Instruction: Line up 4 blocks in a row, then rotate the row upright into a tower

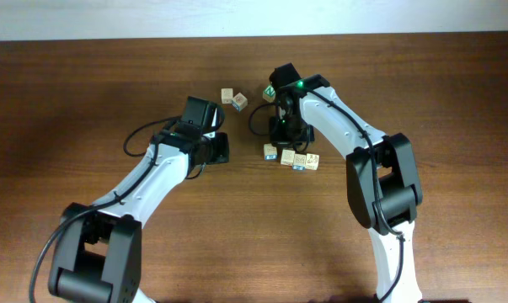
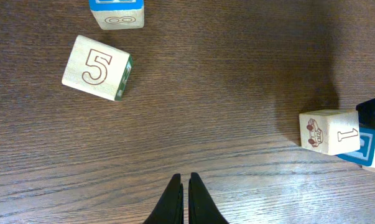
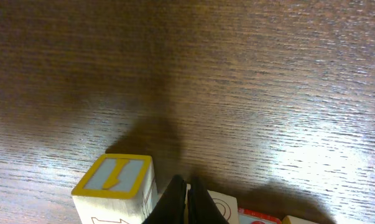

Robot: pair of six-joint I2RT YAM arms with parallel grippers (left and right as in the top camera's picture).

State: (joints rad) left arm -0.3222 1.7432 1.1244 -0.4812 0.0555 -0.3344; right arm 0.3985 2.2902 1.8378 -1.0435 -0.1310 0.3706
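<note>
Left gripper [image 2: 186, 182]: jaws pressed together with nothing between them, over bare wood at the bottom centre of the left wrist view.
Right gripper [image 3: 186, 185]: fingers shut tight and empty, at the bottom centre of the right wrist view, just right of the yellow-framed block [image 3: 115, 186].
Block marked 5 [image 2: 97, 68]: upper left of the left wrist view, turned slightly askew, with a green side face.
Blue-topped block [image 2: 117, 12]: at the top edge, just above the 5 and apart from it.
Block marked 1 [image 2: 329, 130]: right side, touching a blue-framed block [image 2: 367, 149].
Row of blocks [image 1: 291, 157]: right of centre in the overhead view, packed close together.
Pair of blocks [image 1: 232, 98]: upper centre of the overhead view.
Table [image 1: 68, 101]: dark wood grain.
</note>
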